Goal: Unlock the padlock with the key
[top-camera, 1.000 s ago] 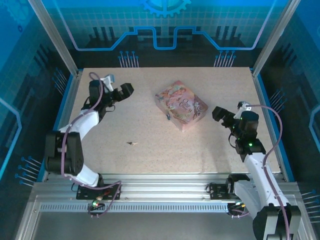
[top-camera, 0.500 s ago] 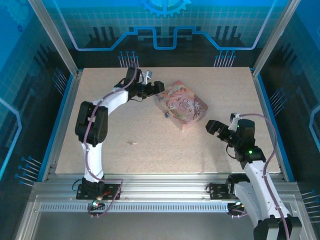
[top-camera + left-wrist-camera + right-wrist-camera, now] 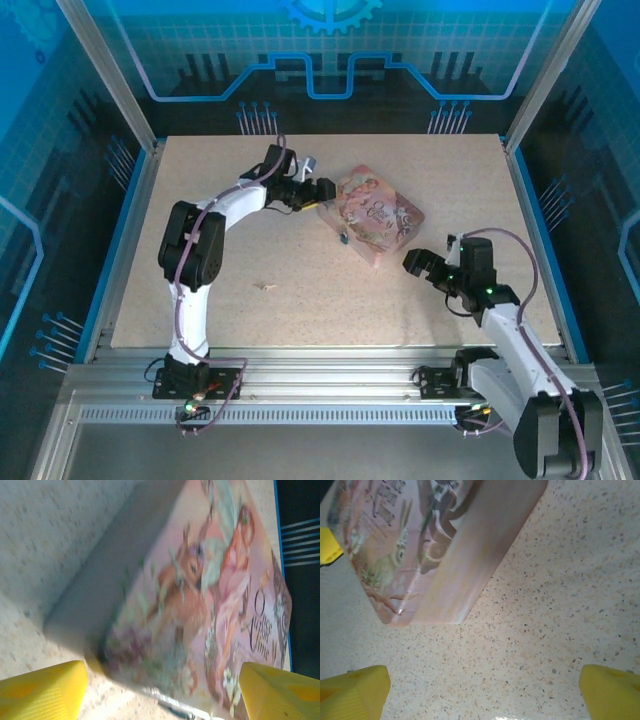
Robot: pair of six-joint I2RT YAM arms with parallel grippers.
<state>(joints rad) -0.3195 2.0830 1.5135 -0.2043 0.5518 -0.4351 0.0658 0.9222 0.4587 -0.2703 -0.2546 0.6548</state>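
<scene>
Speckled tabletop [image 3: 242, 270] is seen with the key [image 3: 264, 287] lying bare, well apart from both grippers. The padlock [image 3: 343, 238] is found at the near-left edge of the pink box [image 3: 382, 214], near the left gripper [image 3: 322, 191]. Its jaws are spread wide astride the box's corner, and contact cannot be told. The right gripper [image 3: 409, 262] is held wide and empty, near the box's near corner. Since a second ago the left arm has been swung across to the box, and the box has been pushed a little to the right. "Once" and "Time" can be partly read on it.
</scene>
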